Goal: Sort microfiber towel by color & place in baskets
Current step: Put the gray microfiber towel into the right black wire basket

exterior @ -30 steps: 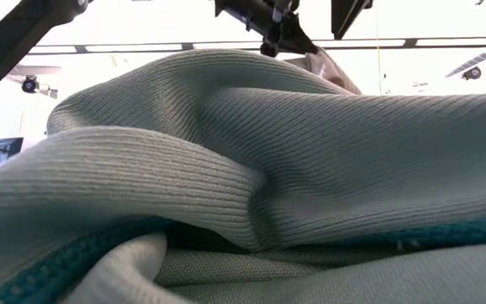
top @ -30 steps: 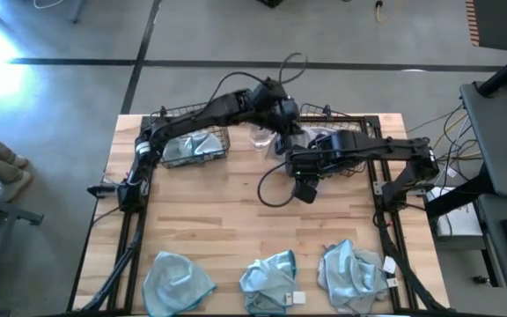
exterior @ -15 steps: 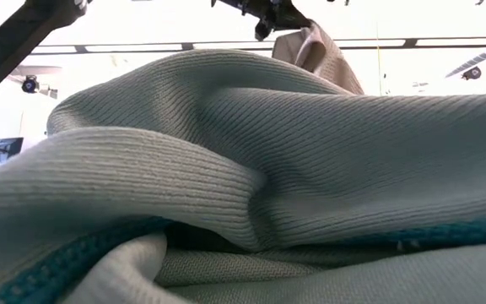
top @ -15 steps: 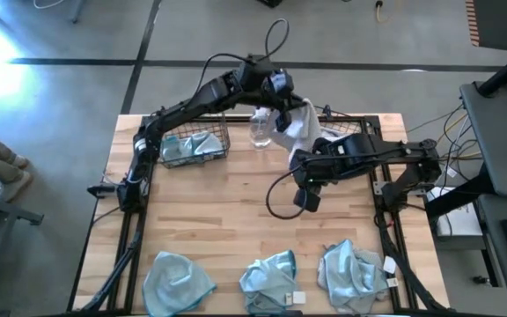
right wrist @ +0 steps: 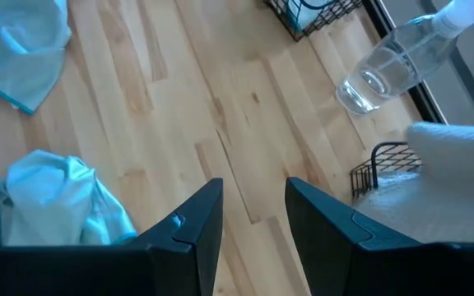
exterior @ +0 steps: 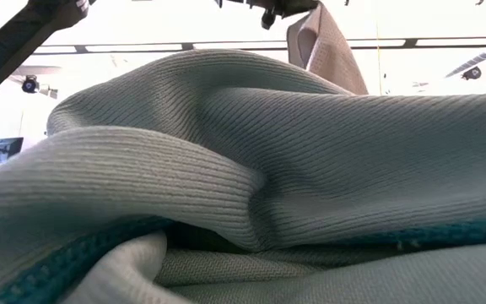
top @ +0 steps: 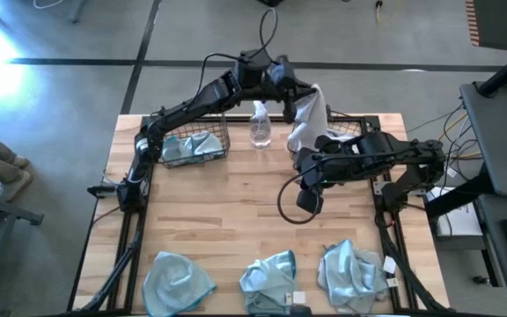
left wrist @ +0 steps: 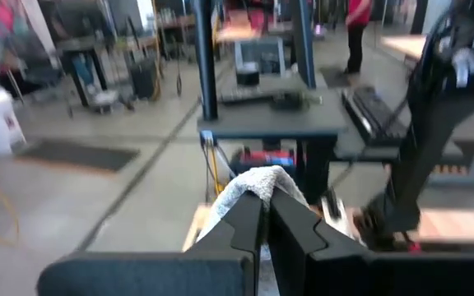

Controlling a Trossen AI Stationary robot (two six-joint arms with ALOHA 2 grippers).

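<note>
Dangling limp from the left gripper (top: 294,94), whose fingers are pinched shut on its top fold, a pale grey-white towel (top: 308,113) hangs above the far right basket (top: 352,129). It looks light and floppy, best held by a bunched fold. The right gripper (top: 308,199) hovers over bare table, fingers apart and empty. Three teal towels (top: 176,280) lie along the near edge.

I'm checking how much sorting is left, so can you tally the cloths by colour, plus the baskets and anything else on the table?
Teal-blue cloths: 4, three loose at the near edge and one in the left basket
Grey-white cloths: at least 2, one hanging from the left pincer and the rest in the right basket
Baskets: 2
Spray bottle: 1
Total: at least 9
</note>
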